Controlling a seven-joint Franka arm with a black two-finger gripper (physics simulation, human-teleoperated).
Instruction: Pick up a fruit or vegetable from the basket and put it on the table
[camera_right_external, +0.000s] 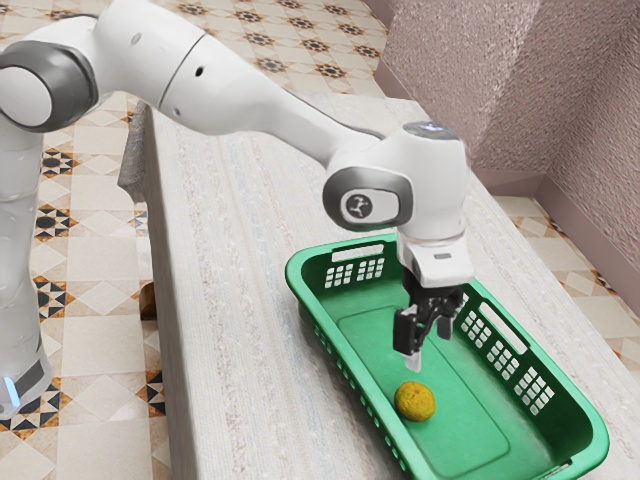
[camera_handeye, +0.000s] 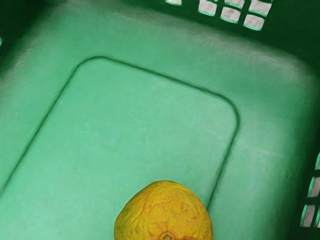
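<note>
End effector (camera_right_external: 429, 345) hangs open over the green plastic basket (camera_right_external: 575, 430), presumably so it can straddle the citrus fruit (camera_right_external: 415, 401) on the basket's floor. Basket's on the desk (camera_right_external: 240, 250), probably to keep the drop-off close. Fruit's roundish, yellow-orange, kinda wrinkly, stem scar showing.

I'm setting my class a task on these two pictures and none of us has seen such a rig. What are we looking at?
The machine is a white robot arm with a black two-fingered end effector. The exterior view is taken from beside the arm. The wrist view comes from a camera on its hand, looking into the basket. That green basket stands on the table, and a yellow-orange fruit lies inside it. Nothing is held: the end effector is open, just above the fruit.
</note>
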